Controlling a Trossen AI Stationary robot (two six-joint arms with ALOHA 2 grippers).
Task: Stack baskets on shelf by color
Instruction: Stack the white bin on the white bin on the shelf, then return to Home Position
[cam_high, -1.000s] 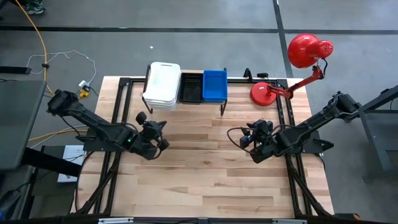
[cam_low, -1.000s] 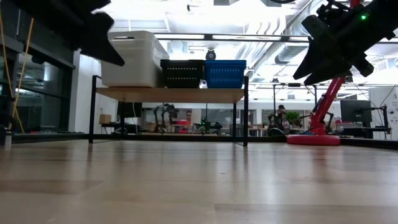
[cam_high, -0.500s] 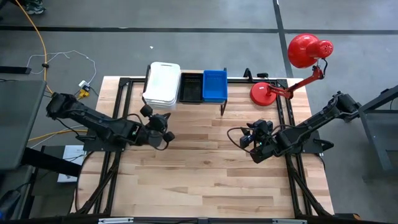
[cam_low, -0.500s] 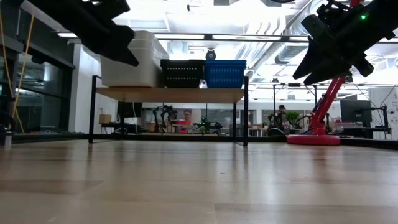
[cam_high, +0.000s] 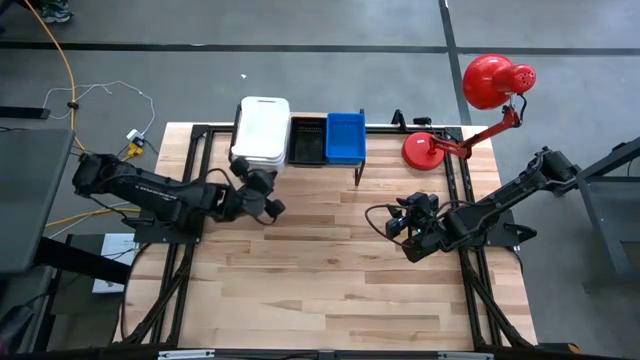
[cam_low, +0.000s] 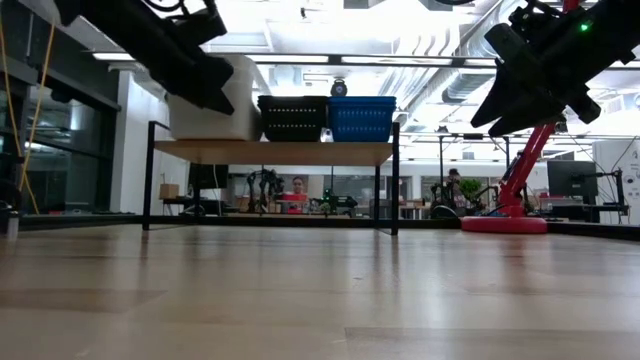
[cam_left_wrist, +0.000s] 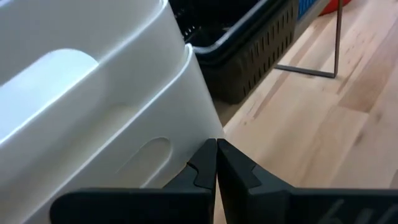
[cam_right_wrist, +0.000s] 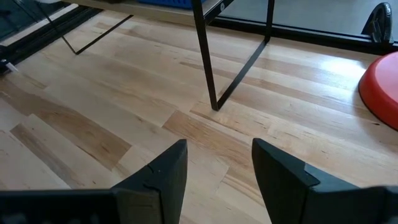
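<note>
White baskets (cam_high: 261, 134) anchor the shelf (cam_low: 270, 152); beside them sit the black basket (cam_high: 306, 141), then the blue basket (cam_high: 345, 136). My left gripper (cam_high: 268, 200), fingers pressed together, has moved up to the white stack's front. My right gripper (cam_high: 398, 222) stays spread, well clear of it.

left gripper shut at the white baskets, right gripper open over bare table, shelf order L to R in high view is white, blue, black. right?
Not quite: the order is wrong. The high view shows the shelf holding white baskets, then black basket, then blue basket. The rest holds: left gripper shut at the white baskets, right gripper open over bare table.
</note>
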